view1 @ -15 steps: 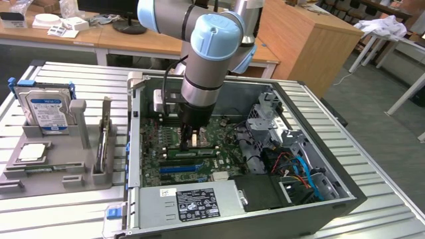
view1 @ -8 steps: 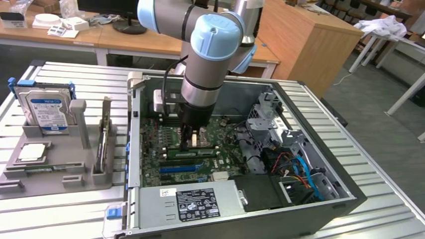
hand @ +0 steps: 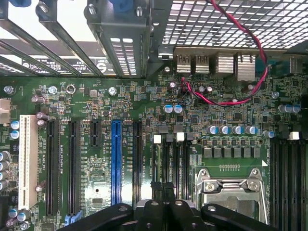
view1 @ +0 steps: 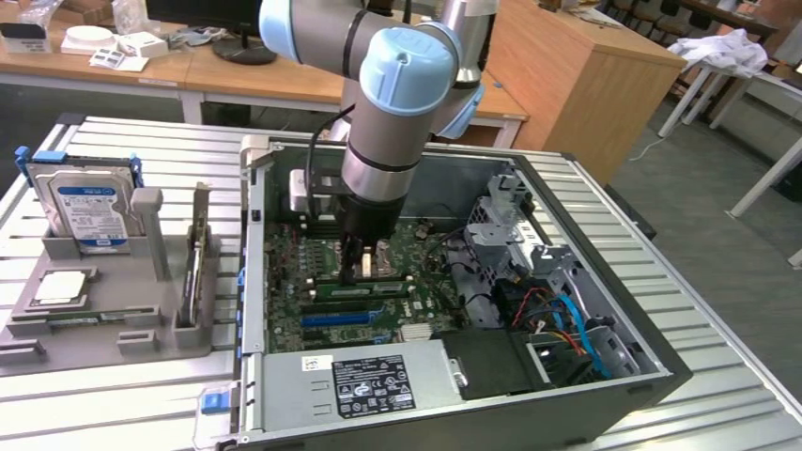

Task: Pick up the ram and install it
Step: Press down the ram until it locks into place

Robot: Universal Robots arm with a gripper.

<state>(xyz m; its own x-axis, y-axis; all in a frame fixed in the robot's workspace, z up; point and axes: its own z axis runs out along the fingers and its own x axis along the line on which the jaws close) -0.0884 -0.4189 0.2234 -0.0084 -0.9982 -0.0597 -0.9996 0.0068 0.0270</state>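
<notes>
A: Where was the gripper (view1: 360, 266)?
B: Down inside the open computer case (view1: 652, 362), fingers closed, right above the motherboard (view1: 414, 254).
A: Tray?
B: Hard drive (view1: 85, 202) stood upright in the grey holder (view1: 113, 324), exterior view's left.

we count one robot arm (view1: 382, 113), one open computer case (view1: 626, 371), one hard drive (view1: 85, 209), one grey holder tray (view1: 94, 324), one blue expansion slot (hand: 116, 161), one white slot (hand: 28, 161) and one cpu socket (hand: 230, 190).
</notes>
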